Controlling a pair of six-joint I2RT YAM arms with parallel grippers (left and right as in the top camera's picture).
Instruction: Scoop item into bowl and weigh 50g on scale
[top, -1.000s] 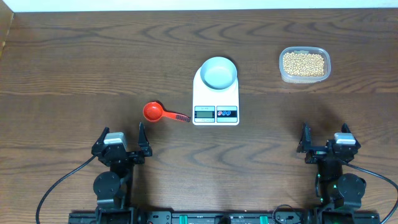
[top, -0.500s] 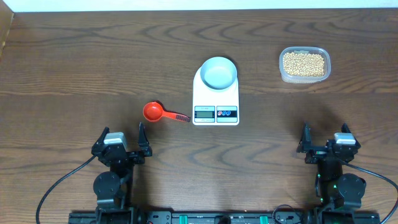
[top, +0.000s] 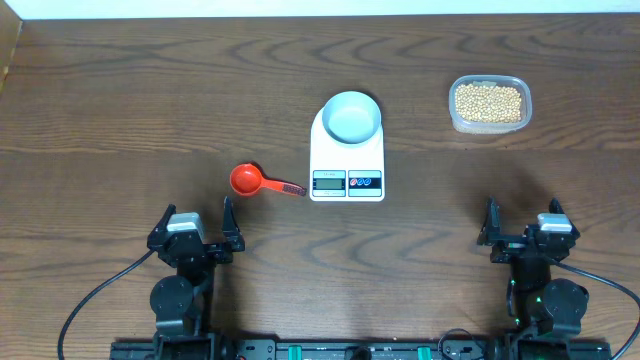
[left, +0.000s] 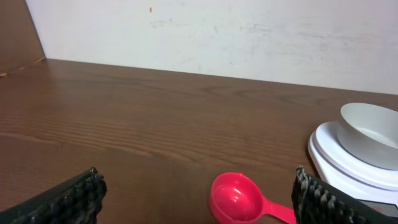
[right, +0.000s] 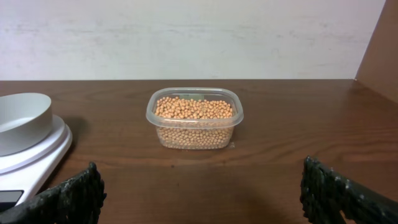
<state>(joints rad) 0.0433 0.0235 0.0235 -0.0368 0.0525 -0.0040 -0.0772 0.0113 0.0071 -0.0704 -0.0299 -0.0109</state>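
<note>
The white scale (top: 347, 165) lies mid-table with the pale blue-grey bowl (top: 351, 116) standing on its far end; both also show at the right of the left wrist view, bowl (left: 372, 126) on scale (left: 339, 160). Tan beans (top: 488, 101) fill a clear tub at the back right, seen straight ahead as beans (right: 194, 108) in the right wrist view. My left gripper (top: 194, 224) rests open near the front left, empty. My right gripper (top: 521, 223) rests open near the front right, empty.
A red scoop (top: 247, 180) lies left of the scale, its handle pointing at the display; in the left wrist view the scoop (left: 241, 199) sits just ahead between my fingers. A white wall (left: 217, 31) borders the far table edge.
</note>
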